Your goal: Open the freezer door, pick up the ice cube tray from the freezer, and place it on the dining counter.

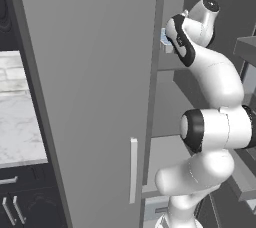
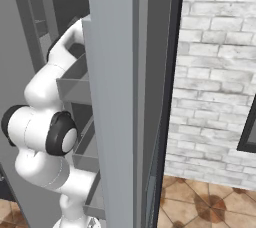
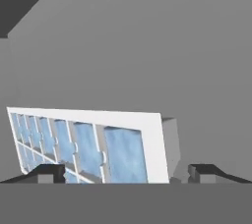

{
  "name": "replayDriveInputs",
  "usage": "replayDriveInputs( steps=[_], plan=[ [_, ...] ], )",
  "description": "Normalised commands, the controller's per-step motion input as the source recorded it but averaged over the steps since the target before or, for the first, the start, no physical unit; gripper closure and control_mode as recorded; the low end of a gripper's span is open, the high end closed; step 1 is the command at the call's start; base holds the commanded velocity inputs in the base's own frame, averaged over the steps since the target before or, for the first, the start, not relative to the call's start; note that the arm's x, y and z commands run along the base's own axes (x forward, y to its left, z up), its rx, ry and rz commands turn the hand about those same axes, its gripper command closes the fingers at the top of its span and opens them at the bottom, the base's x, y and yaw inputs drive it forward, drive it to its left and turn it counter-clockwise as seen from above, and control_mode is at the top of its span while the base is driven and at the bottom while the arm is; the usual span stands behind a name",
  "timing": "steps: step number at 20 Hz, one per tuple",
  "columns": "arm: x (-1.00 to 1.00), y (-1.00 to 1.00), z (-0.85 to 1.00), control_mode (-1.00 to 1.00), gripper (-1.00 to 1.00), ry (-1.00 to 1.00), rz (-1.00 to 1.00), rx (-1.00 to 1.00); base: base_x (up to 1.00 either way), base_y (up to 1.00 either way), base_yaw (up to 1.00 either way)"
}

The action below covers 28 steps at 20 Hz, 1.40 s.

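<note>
- Freezer door [image 1: 90,97] already swung open; arm reaches up into the freezer [image 1: 170,97] at an upper shelf level.
- Ice cube tray [image 3: 83,147] lies inside the freezer on a grey shelf, right in front of the gripper [image 3: 125,174] in the hand view; a bit of blue also shows by the wrist in the left base view [image 1: 165,39].
- Gripper jaws spread wide apart, nothing between them yet; the two dark fingertips [image 3: 47,173] sit at either side of the near end of the tray.
- Key relation: tray is dead ahead and slightly toward the hand view's left; its long axis runs off to that left, skewed to the line between the fingertips, not square to it.
- The tray's right short end is nearest; its corner falls between the fingertips, closer to the right one.
- Judged step: final approach before the grasp; door done, pick not yet made, dining counter [image 1: 17,117] placement remains.
- Next move likely needs a short advance, then closing across the tray's narrow width; skew could cause a slip.
</note>
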Motion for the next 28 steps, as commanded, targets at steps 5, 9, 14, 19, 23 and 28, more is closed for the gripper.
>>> replayDriveInputs(
  steps=[5,9,14,19,23,28],
  plan=[
    [0.11,0.0,-0.28,-1.0,-1.0,-0.11,0.07,0.0,0.0,0.0,0.0],
    [0.17,0.01,-0.05,-1.0,-1.0,-0.07,0.03,0.0,0.0,0.0,0.0],
    [0.13,0.08,-0.07,-1.0,-1.0,-0.01,0.02,0.0,0.0,0.0,0.0],
    [0.04,0.08,-0.08,-1.0,1.0,0.0,0.01,0.0,0.0,0.0,0.0],
    [0.0,0.01,0.0,-1.0,1.0,0.01,0.0,0.0,0.0,0.0,0.0],
    [0.0,0.0,0.0,-1.0,1.0,0.0,0.0,0.0,0.0,0.0,0.0]
  ],
)
